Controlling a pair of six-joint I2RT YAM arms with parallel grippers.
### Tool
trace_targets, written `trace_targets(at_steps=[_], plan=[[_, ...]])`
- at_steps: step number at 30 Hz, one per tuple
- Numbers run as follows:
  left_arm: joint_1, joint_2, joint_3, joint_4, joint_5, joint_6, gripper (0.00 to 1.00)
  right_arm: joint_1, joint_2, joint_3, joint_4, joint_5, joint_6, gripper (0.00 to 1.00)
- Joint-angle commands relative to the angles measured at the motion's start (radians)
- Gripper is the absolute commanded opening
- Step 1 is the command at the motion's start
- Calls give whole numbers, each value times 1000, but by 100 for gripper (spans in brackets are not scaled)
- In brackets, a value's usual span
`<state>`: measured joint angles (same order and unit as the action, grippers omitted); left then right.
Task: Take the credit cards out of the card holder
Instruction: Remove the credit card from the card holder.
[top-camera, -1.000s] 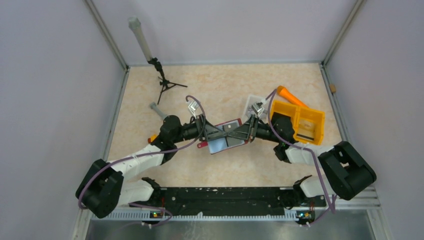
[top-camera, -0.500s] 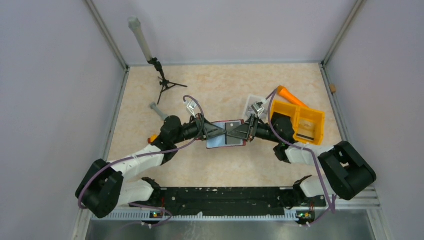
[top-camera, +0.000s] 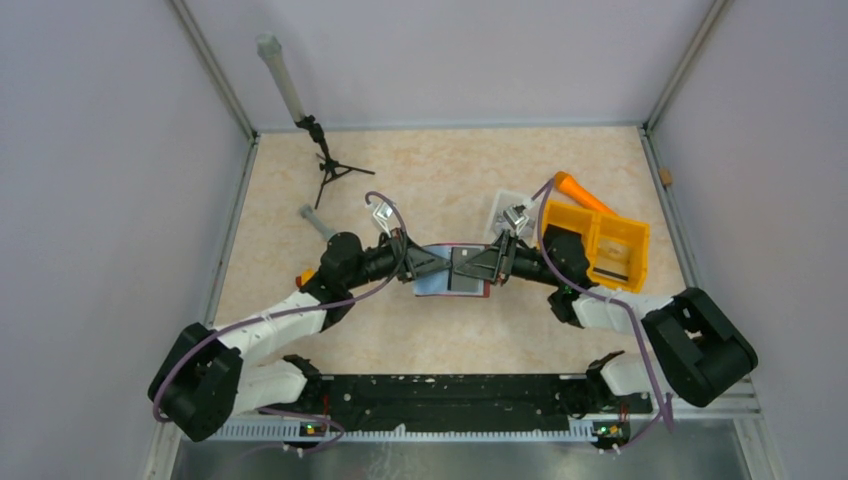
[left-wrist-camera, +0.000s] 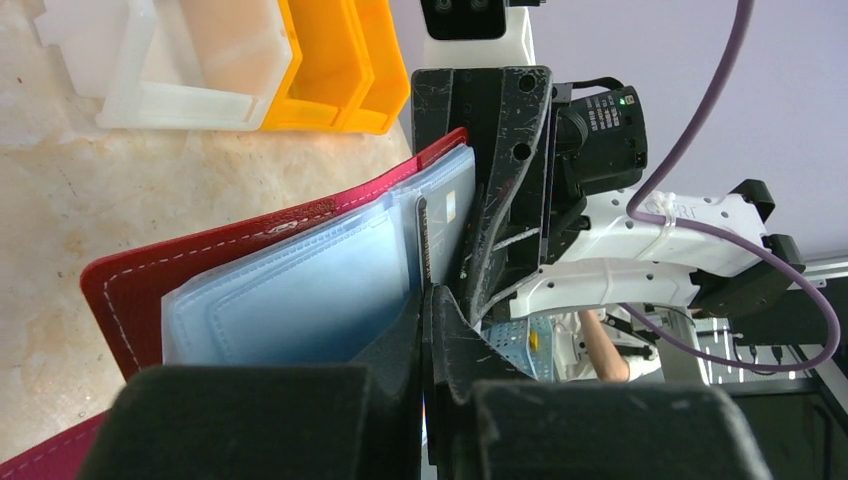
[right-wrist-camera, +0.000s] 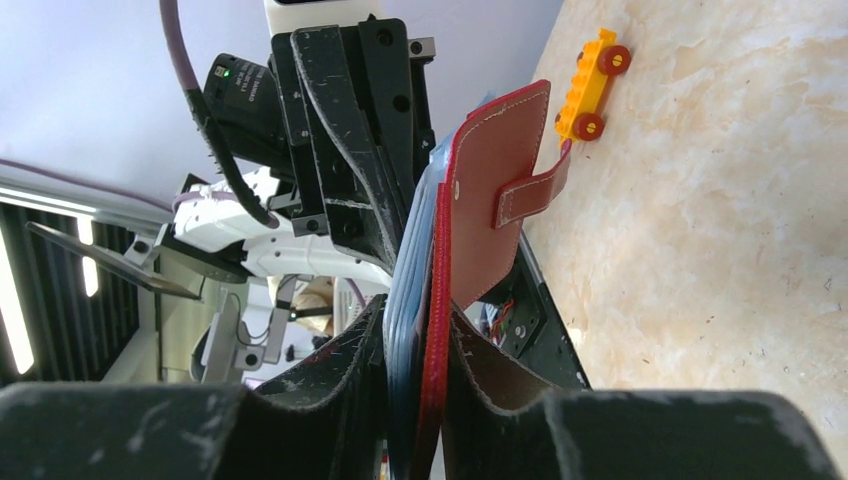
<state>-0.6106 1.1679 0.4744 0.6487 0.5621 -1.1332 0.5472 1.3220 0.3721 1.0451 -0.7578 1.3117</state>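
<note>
Both clamped: left fingers (left-wrist-camera: 395, 345) on credit card (left-wrist-camera: 424, 240) edge, right fingers (right-wrist-camera: 345, 355) on card holder (left-wrist-camera: 230, 240) cover (orange tray (top-camera: 600, 245) nearby)

Soft, even, bright light from above fills the top view; the surface (top-camera: 450, 180) shows only faint shadows under the arms. In the wrist views the near fingers of the left pincer (left-wrist-camera: 425, 298) and right pincer (right-wrist-camera: 428, 330) are dark, blurred masses, while the card (left-wrist-camera: 424, 240) edge and holder (right-wrist-camera: 495, 150) are sharp. The white tray (left-wrist-camera: 170, 105) is washed out.
</note>
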Motion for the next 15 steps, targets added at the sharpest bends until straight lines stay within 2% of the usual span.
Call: trace_targets(at_steps=[1, 13, 15], plan=[[1, -50, 0, -50, -22, 56, 0, 9, -38, 23, 53, -17, -18, 21], [18, -74, -6, -105, 6, 79, 0, 3, -26, 20, 78, -24, -3, 21], [18, -51, 6, -87, 43, 62, 15, 3, -24, 21, 85, -25, 1, 21]])
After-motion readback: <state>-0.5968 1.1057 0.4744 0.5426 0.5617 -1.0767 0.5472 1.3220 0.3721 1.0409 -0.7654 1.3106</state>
